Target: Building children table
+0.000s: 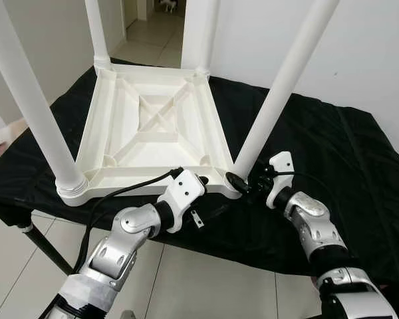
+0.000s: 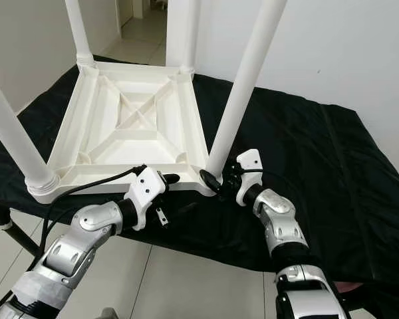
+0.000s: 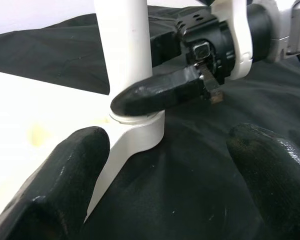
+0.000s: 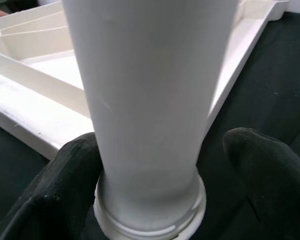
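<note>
Right gripper straddles table leg base (fingers spread).

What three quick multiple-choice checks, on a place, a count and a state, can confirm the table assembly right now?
1. Where is the right gripper?
A. At the base of the near-right table leg
B. At the far-left leg
C. Hanging beside the bench

2. How many legs stand in the white tabletop?
A. Two
B. Three
C. Four

3. How does the tabletop lie on the black cloth?
A. Upright
B. Upside down, ribs showing
C. On its edge

Answers: 1 A, its fingers flank that leg's base, spread and not closed on it. 2 C, one leg rises from each corner. 3 B, the cross-braced underside faces up. The left gripper is open by the near edge.
</note>
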Controlling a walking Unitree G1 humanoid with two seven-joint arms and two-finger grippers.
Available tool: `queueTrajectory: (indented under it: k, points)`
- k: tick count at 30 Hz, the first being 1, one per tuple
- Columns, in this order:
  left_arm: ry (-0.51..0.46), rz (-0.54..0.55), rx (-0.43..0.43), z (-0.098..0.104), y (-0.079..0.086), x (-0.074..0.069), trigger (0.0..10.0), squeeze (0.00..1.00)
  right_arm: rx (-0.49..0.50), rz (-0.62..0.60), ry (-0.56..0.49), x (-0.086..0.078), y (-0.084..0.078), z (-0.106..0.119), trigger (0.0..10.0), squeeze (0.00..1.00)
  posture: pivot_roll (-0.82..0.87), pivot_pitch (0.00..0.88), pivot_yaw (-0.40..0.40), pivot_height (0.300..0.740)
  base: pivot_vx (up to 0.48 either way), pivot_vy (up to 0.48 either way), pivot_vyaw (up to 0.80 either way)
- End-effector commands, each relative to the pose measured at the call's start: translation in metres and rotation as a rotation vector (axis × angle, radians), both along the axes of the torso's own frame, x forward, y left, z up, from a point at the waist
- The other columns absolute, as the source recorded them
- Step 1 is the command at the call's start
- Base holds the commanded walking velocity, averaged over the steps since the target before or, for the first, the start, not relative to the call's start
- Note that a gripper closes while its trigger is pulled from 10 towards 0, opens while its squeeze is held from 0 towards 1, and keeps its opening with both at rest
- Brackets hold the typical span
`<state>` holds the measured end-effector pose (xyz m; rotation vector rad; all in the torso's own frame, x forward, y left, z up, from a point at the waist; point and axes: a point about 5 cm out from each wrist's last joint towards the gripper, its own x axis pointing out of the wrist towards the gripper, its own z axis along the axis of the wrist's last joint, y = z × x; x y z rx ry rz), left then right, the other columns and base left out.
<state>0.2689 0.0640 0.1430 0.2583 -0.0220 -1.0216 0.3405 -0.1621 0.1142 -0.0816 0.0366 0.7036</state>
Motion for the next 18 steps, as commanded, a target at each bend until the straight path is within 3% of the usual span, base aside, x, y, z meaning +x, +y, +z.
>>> queueTrajectory:
  k: [1, 7, 13, 14, 16, 17, 18]
  points:
    - [0.015, -0.068, 0.009, 0.001, -0.004, -0.005, 10.0, 0.00, -0.021, 0.007, 0.002, 0.002, -0.001, -0.002, 10.0, 0.00, -0.02, 0.000, -0.073, 0.740, 0.000, 0.000, 0.00]
    - [0.014, -0.072, 0.002, 0.003, -0.008, -0.003, 10.0, 0.00, -0.016, 0.042, 0.013, 0.011, 0.020, -0.002, 10.0, 0.00, -0.02, 0.000, -0.071, 0.740, 0.000, 0.000, 0.00]
    - [0.022, -0.077, 0.001, 0.001, -0.010, -0.004, 10.0, 0.00, -0.007, 0.066, 0.003, 0.014, 0.026, 0.001, 9.6, 0.00, -0.02, 0.000, -0.071, 0.740, 0.000, 0.000, 0.00]
    - [0.023, -0.077, 0.002, 0.000, -0.010, -0.004, 10.0, 0.00, -0.006, 0.067, 0.003, 0.015, 0.025, 0.001, 4.9, 0.00, -0.01, 0.000, -0.075, 0.740, 0.000, 0.000, 0.00]
    - [0.025, -0.077, 0.002, 0.000, -0.010, -0.005, 10.0, 0.00, -0.005, 0.067, 0.002, 0.015, 0.025, 0.001, 4.9, 0.00, -0.01, 0.000, -0.075, 0.740, 0.000, 0.000, 0.00]
    - [0.028, -0.078, 0.002, -0.001, -0.010, -0.006, 10.0, 0.00, -0.007, 0.069, 0.007, 0.014, 0.025, -0.001, 0.0, 0.00, -0.01, 0.000, -0.077, 0.740, 0.000, 0.000, 0.00]
    - [0.030, -0.077, 0.002, -0.001, -0.010, -0.006, 10.0, 0.00, -0.008, 0.070, 0.010, 0.014, 0.024, -0.002, 0.0, 0.00, -0.01, 0.000, -0.077, 0.740, 0.000, 0.000, 0.00]
